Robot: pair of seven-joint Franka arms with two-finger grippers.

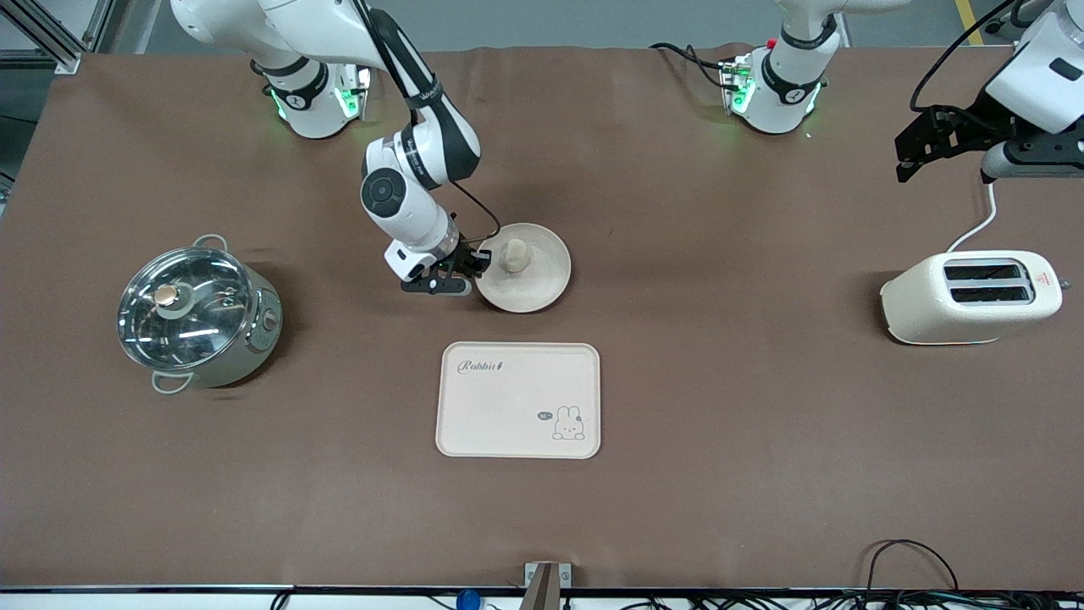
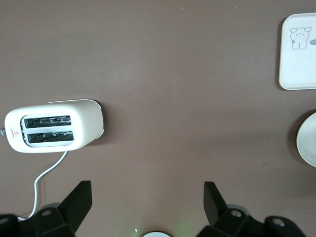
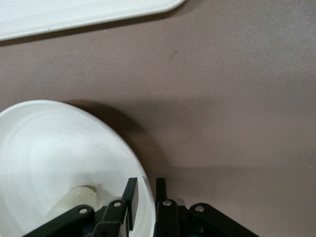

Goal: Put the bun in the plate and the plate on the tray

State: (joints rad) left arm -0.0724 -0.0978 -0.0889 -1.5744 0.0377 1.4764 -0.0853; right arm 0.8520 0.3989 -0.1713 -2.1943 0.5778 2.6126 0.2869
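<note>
Brown matting covers the whole table (image 1: 728, 364), and the round cream plate (image 1: 533, 284) lies on it near the middle, with the pale bun (image 1: 515, 255) sitting inside the dish, near its centre. The right gripper (image 1: 474, 264) is down at the plate's edge on the right arm's end of the table. In the right wrist view, the plate (image 3: 54, 153) fills one corner and its rim passes between the two dark fingers (image 3: 131, 195), which are drawn close together with one inside the dish and one outside, not yet closed on the rim. The bun (image 3: 79, 197) shows just past the inner finger, low in the dish.

Nearer to the front camera than the plate, and apart from it, lies the cream rectangular tray (image 1: 508, 407) with its "Rabbit" lettering and small rabbit drawing; nothing rests on it. A strip of the tray (image 3: 74, 15) also shows in the right wrist view.

The left gripper (image 1: 944, 144) hangs in the air over the left arm's end of the table, off to one side of the white toaster (image 1: 970, 296), waiting. In the left wrist view, its fingers (image 2: 79, 200) stand wide apart with only bare matting between them, and the toaster (image 2: 52, 126), the tray (image 2: 298, 59) and a sliver of the plate (image 2: 308, 138) are in sight.

A steel pot (image 1: 199, 313) with a glass lid stands toward the right arm's end of the table.
</note>
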